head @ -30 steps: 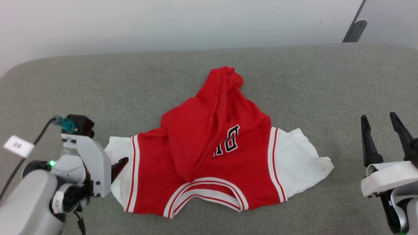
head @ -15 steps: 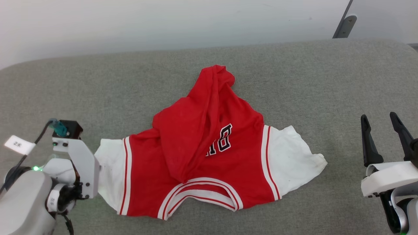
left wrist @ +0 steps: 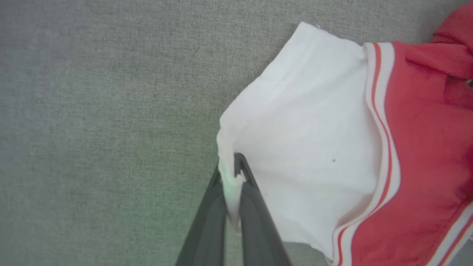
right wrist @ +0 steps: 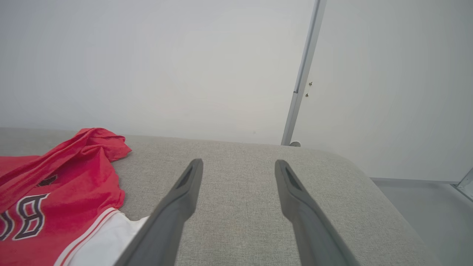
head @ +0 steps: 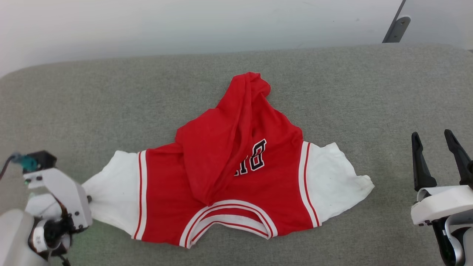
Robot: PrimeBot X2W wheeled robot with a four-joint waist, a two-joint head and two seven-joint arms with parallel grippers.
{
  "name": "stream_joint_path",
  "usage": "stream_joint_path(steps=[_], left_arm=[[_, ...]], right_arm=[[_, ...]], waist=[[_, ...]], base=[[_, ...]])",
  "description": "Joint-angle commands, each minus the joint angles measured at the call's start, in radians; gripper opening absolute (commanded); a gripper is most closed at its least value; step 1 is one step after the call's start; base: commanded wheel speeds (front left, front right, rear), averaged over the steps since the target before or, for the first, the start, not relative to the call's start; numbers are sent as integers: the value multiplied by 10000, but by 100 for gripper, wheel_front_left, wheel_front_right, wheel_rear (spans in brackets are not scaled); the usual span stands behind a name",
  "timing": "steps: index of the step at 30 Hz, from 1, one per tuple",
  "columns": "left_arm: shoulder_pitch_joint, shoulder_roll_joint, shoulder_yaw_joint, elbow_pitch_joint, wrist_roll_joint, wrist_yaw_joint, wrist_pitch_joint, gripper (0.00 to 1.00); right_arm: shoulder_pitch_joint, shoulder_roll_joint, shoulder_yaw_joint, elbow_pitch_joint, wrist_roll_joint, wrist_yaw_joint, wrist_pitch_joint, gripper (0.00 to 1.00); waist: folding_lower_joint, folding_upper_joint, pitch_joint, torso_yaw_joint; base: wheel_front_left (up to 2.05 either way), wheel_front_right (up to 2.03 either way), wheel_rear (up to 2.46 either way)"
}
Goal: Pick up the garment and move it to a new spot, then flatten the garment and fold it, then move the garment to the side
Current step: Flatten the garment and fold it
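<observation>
Head view: the garment [head: 221, 170] lies near the middle of the grey fabric-covered counter [head: 111, 103], with its striped collar [head: 229, 218] toward the robot. It is not flat. The red lower body is thrown up over the chest in a loose ridge that ends in a bunched peak [head: 251, 85] on the far side and partly covers the chest lettering [head: 255, 159]. Both white sleeves lie spread on the counter.

The left sleeve [head: 111, 192] is drawn out to a point toward the left arm. In the left wrist view, the left pincer [left wrist: 231, 166] is closed on the outer edge of this sleeve, with a thin fold of white cloth pinched between the two fingers. A grip at the cuff edge is judged to suit either dragging the garment or pulling it wider, since tension from there runs across the full width of the garment.

The right sleeve [head: 332, 181] lies slack with nothing touching it. The right pincer [head: 431, 133] stands fully open and empty above the counter, beside that sleeve but clear of it. This position is judged to be a standby for taking the opposite edge.

Beyond the counter are a plain pale wall [head: 184, 26] and a slanted metal post [head: 397, 27].
</observation>
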Motion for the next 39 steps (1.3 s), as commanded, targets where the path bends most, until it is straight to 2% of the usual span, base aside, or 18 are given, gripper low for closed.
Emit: stream_joint_path(steps=[1,8,9,10,11,12,13,21,29,35,39], left_arm=[[226,-49,138,54,-132,107,-95,0],[939,-224,467,199,-591,183,-407,0],[1014,-250,497,246,-620,157,-446,4],[1080,-267,509,294,-635,108,-498,14],[1123,-256,496,331,-639,48,-561,38],[1148,-207,451,335,-559,-63,-648,42],[1166,-207,437,365,-550,-150,-717,100],[814,176,228,233,-368,-529,-481,100],[270,915,-555,239,177,-762,947,100],[-211,1097,-970,404,399,-1053,1617,100],[-373,997,-1049,604,347,-1162,1707,100]], right_arm=[[104,2,-16,-39,76,-18,32,100],[120,-13,-23,-58,103,-18,112,100],[118,-16,-1,-56,116,-18,119,100],[110,-31,27,-51,123,-18,122,100],[99,-32,50,-56,125,-18,135,100],[87,-28,76,-73,128,-18,153,100],[81,-36,92,-83,140,-18,150,100],[140,-131,155,-151,220,-18,155,100],[192,-137,263,-330,301,-18,229,100],[260,-186,282,-622,354,-18,318,100],[322,-194,224,-787,363,-18,397,100]], waist=[[0,0,13,17],[0,0,44,109],[0,0,43,122],[0,0,40,132],[0,0,37,141],[0,0,32,145],[0,0,31,151],[0,0,-45,182],[0,0,-57,132],[0,0,62,50],[0,0,168,-14]], base=[[0,0,0],[0,0,0],[0,0,0],[0,0,0],[0,0,0],[0,0,0],[0,0,0],[0,0,0],[0,0,0],[0,0,0],[0,0,0]])
